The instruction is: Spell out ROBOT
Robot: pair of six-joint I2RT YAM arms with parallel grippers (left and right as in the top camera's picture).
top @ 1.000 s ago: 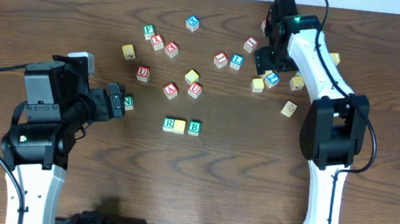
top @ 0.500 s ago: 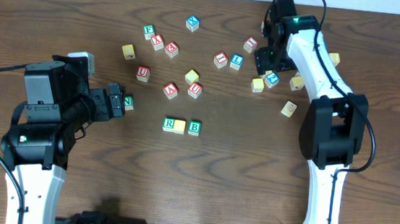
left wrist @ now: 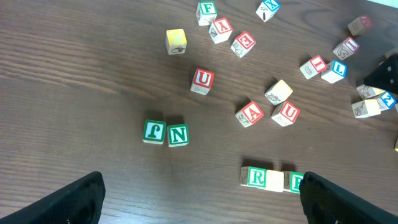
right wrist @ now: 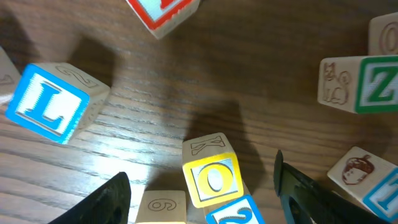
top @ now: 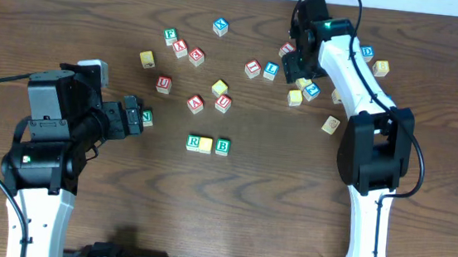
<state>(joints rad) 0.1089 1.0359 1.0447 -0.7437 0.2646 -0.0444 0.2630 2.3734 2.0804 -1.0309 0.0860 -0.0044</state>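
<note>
On the table a green R cube [top: 194,143], a yellow cube [top: 206,145] and a green B cube [top: 222,146] stand side by side in a row. In the left wrist view the R cube [left wrist: 256,177] lies just inside the right finger, which hides part of the B. My left gripper [top: 136,119] is open and empty, left of that row. My right gripper [top: 298,75] hovers over the cluster at the back right. Its open jaws straddle a yellow O cube [right wrist: 211,177], with a gap on each side.
A blue 2 cube [right wrist: 230,215] and a cube marked 6 [right wrist: 163,208] crowd the O cube. A blue L cube [right wrist: 46,102] and a green Z cube [right wrist: 368,84] lie nearby. Green N [left wrist: 178,135] and J [left wrist: 153,131] cubes sit before the left gripper. Red-lettered cubes [top: 195,103] are scattered mid-table.
The right arm has swung left over the cluster and its jaws have narrowed a little. Two cubes at the far right are now uncovered. The left arm has not moved.
</note>
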